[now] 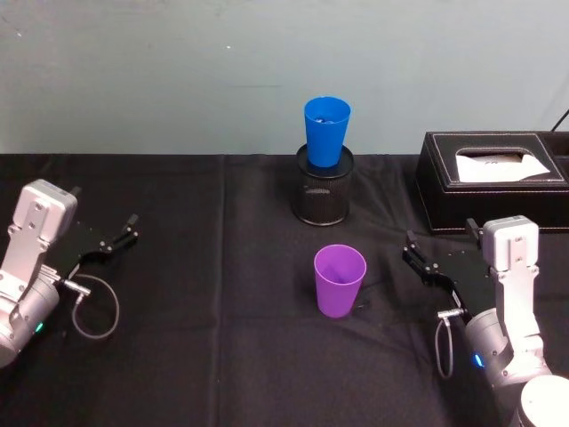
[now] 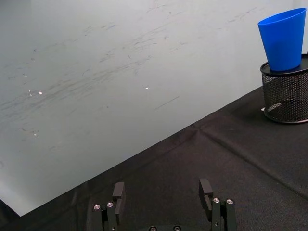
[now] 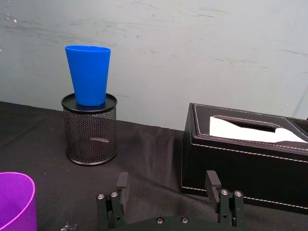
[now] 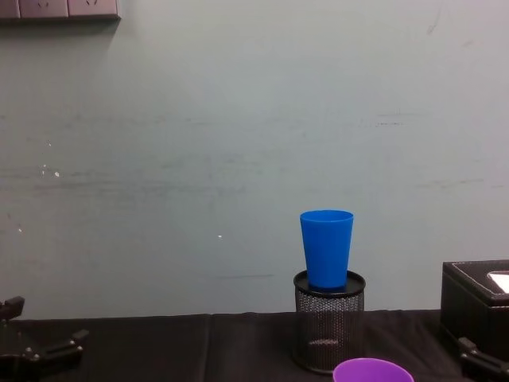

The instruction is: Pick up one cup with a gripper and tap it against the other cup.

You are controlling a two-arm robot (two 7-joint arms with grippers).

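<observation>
From the head view, the purple cup [image 1: 340,280] stands upright on the black tablecloth [image 1: 204,356], with bare cloth all around it. Behind it the blue cup [image 1: 326,131] sits on an upturned black mesh holder [image 1: 324,196]. The right gripper [image 1: 415,255] lies just right of the purple cup, fingers spread and empty, apart from it; a black tissue box [image 1: 498,182] stands behind that gripper. The left gripper [image 1: 120,236] rests far left of the purple cup, fingers spread, holding nothing. In the left wrist view, open cloth runs from the fingers [image 2: 118,191] to the holder, and the cloth's far edge meets the pale wall [image 2: 120,72]. The right wrist view shows the gap between holder and box. In the chest view the purple cup's rim is at the bottom edge, in front of the holder.
</observation>
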